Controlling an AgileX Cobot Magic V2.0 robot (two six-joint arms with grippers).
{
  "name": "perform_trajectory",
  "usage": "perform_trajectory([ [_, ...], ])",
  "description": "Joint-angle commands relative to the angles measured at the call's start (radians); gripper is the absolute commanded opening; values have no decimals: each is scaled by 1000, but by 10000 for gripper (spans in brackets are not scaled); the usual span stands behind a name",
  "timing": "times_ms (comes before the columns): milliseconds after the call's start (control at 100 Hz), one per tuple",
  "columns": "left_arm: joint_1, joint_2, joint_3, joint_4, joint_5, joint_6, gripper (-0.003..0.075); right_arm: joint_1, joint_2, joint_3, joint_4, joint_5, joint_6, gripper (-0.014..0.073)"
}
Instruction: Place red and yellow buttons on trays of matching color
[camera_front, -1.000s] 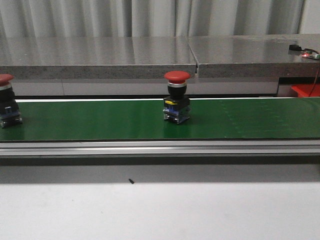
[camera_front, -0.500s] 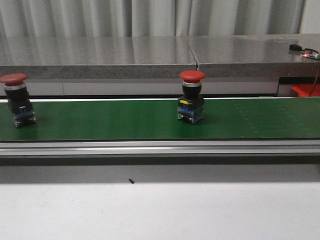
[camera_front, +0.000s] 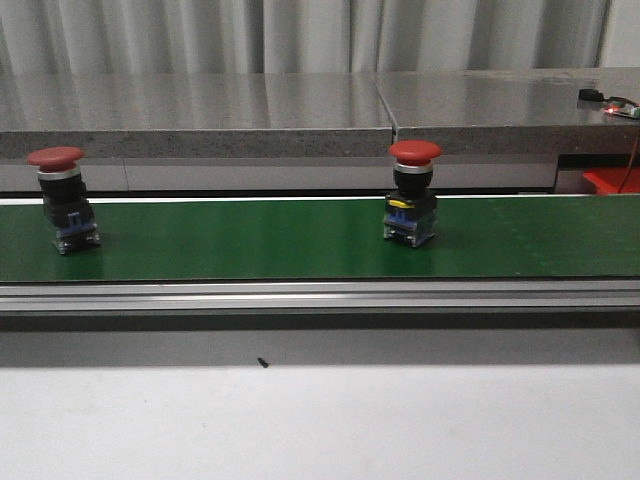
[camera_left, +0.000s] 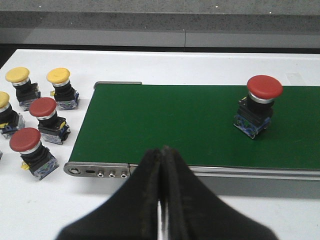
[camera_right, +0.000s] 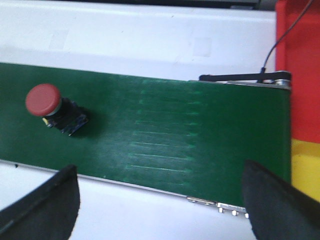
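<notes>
Two red buttons are riding the green belt (camera_front: 250, 240) right now – one near the middle-right (camera_front: 412, 195) and one toward the left end (camera_front: 62, 200) – both upright, mushroom cap on top. The right gripper (camera_right: 160, 200) hangs over the belt's end with its fingers spread wide, nothing in them; the left gripper (camera_left: 161, 200) has its fingers pressed together, empty, and a stash of spare red and yellow buttons (camera_left: 37, 112) sits on the table beside that end. I'd say the step is catching the nearer red one, so come straight down over the cap and close on the black body below it, not the rounded top, which looks slippery. As for the trays – the red tray (camera_right: 300, 70) and yellow tray (camera_right: 306, 167) sit just past the belt end, and only slivers of them show, with no buttons in those parts.
</notes>
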Motion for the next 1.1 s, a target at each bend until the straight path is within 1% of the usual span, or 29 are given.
perform_trajectory([
  [0,-6,4,-28,-7,-76,-1,-20,-1,41,-72,68,11,-76,652],
  [100,-6,4,-28,-7,-76,-1,-20,30,110,-119,73,50,-109,652],
  [160,-6,4,-28,-7,-76,-1,-20,68,150,-138,73,53,-128,652],
  [360,-6,4,-28,-7,-76,-1,-20,185,259,-190,23,9,-129,652],
  [500,-6,4,-28,-7,-76,-1,-20,231,332,-217,-9,-11,-129,652],
  [630,-6,4,-28,-7,-76,-1,-20,246,394,-247,-50,-14,-128,652],
  [850,-6,4,-28,-7,-76,-1,-20,246,462,-286,-49,-16,-128,652],
  [1090,-6,4,-28,-7,-76,-1,-20,246,519,-288,-49,-46,-128,652],
])
